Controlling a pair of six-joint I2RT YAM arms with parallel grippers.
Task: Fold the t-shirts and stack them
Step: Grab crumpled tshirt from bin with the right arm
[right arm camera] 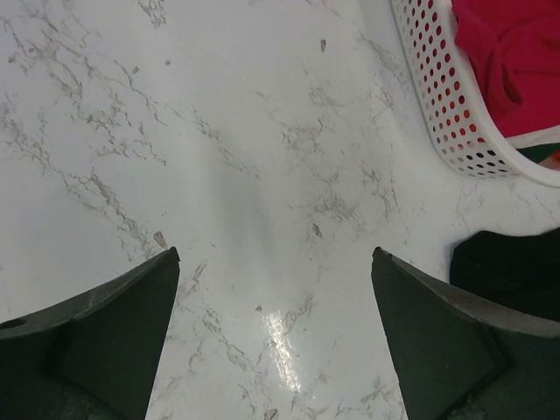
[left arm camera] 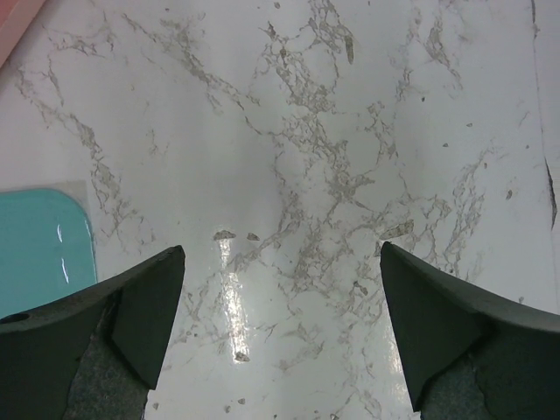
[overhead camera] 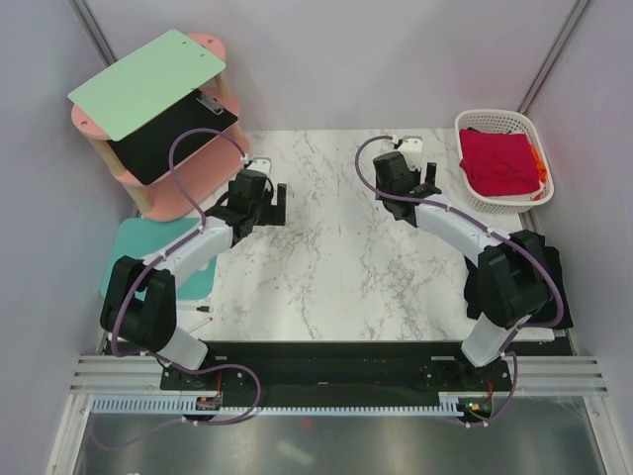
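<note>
A crimson red t-shirt (overhead camera: 499, 161) lies bunched in a white perforated basket (overhead camera: 495, 117) at the back right. It also shows in the right wrist view (right arm camera: 512, 52). A bright orange t-shirt (overhead camera: 539, 163) peeks out at the basket's right side. A dark soft shape (right arm camera: 512, 267) lies at the right edge of the right wrist view; I cannot tell if it is the black t-shirt. My left gripper (overhead camera: 269, 206) (left arm camera: 282, 248) is open and empty above bare marble. My right gripper (overhead camera: 415, 180) (right arm camera: 276, 252) is open and empty above bare marble, left of the basket (right arm camera: 437, 96).
A pink two-tier shelf (overhead camera: 213, 193) stands at the back left with a mint-green board (overhead camera: 148, 81) on top and a flat black thing (overhead camera: 173, 139) below it. A teal mat (overhead camera: 158, 247) (left arm camera: 39, 249) lies at the table's left edge. Grey walls close in both sides.
</note>
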